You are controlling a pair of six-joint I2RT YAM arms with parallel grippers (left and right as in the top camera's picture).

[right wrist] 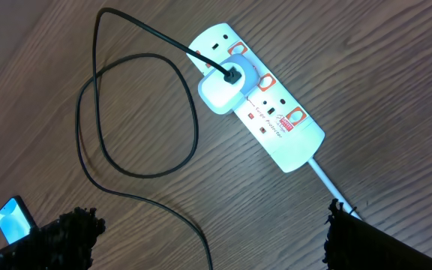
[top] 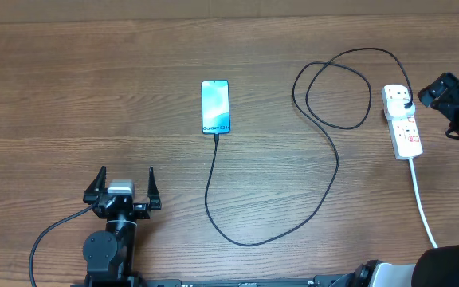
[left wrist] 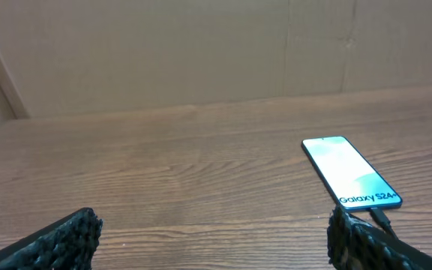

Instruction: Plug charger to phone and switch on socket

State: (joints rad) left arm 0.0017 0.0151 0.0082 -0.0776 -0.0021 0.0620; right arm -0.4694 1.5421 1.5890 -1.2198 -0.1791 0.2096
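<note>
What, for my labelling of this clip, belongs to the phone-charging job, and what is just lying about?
Belongs to the job: phone, charger, socket.
Just lying about: nothing loose shows; only the wooden table itself.

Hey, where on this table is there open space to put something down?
The whole left half is bare wood, from the phone leftward and beyond the left gripper. Also free: the strip between phone and the charger loop. Crowded on the right, where the cable coils beside the socket.
</note>
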